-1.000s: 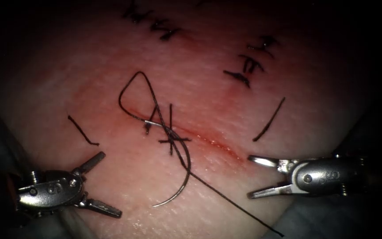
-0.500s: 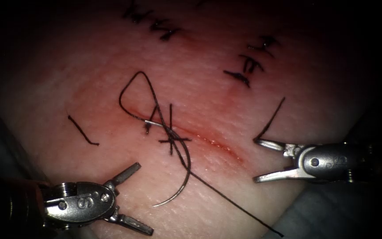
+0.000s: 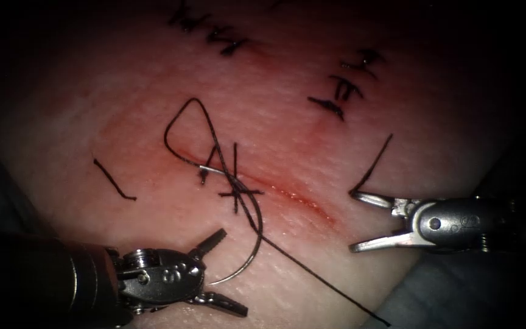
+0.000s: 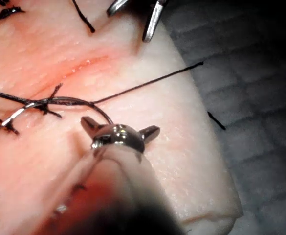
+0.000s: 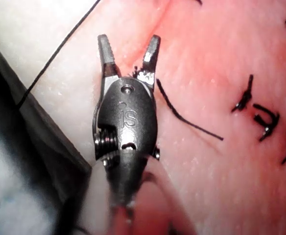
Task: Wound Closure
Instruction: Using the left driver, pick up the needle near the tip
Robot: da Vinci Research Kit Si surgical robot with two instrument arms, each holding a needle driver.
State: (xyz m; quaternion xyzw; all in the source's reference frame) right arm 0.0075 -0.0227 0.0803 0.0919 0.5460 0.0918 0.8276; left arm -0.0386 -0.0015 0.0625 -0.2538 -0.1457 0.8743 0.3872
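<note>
Endoscope view: the curved steel needle point(image 3: 248, 256) was seen lying free on the pale pork tissue point(image 3: 123, 91), below the reddened cut point(image 3: 287, 195), its black thread point(image 3: 318, 277) trailing away. The left tool point(image 3: 229, 271), fingers spread and empty, was nearest, the needle's tip just beside it. The right tool point(image 3: 353, 220), spread and empty, was placed well apart.

Left wrist view: the needle's arc point(image 4: 91, 105) was seen crossing just beyond the spread fingers point(image 4: 150, 131).

Right wrist view: spread fingers point(image 5: 105, 51) were shown holding nothing, beside a cut thread end point(image 5: 187, 120).

Steel left pincer point(image 3: 229, 274) on dark shaft point(image 3: 44, 286), stamped "S".
</note>
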